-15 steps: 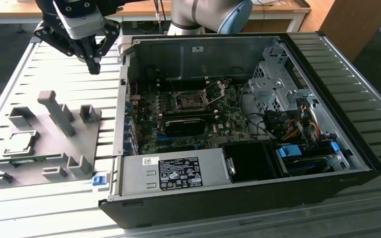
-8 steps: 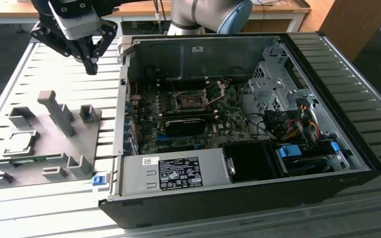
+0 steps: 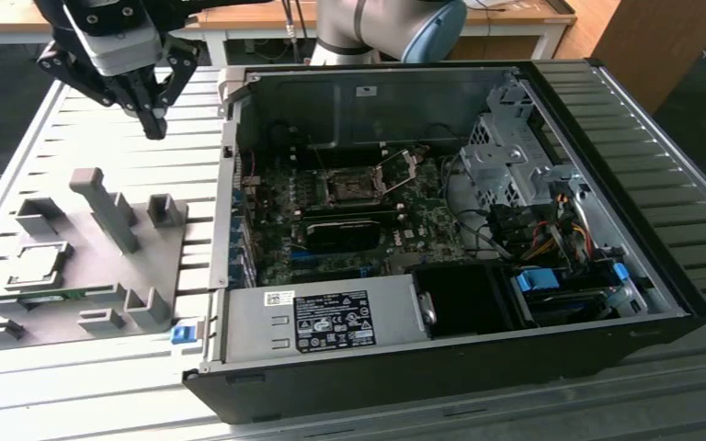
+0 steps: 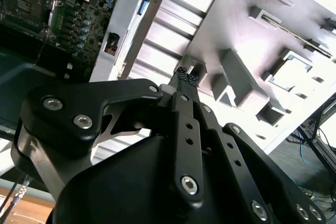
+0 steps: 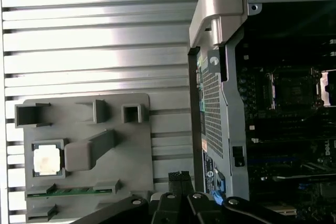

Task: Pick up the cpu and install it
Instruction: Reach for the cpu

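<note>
- The jaws are pressed together and hold nothing. They hang over the slatted tabletop (image 3: 10, 165) near the corner of the open computer case (image 3: 451, 367), well apart from the cpu (image 3: 37, 266).
- The cpu lies flat in a square recess of the grey tray (image 5: 131, 140), with the green memory strip (image 5: 71, 191) just beside it.
- If the jaws came down closed, they would press on the chip's metal top instead of straddling it, and could scratch it or wedge it in the recess.
- The recess walls and the tall post (image 3: 106, 216) stand close to the chip. A finger that lands off-centre could catch one of them and drag the tray, which looks to be lying loose.
- The chip is thin and smooth, so a shallow grip on its edges could let it tilt or slip out.
- The socket (image 3: 356, 186) sits deep inside the case. Its frame seems swung open, though I cannot be sure from here. A chip set down tilted or turned the wrong way could damage the contacts.
- The case wall and loose cables (image 3: 537, 220) leave little room for the arm.
</note>
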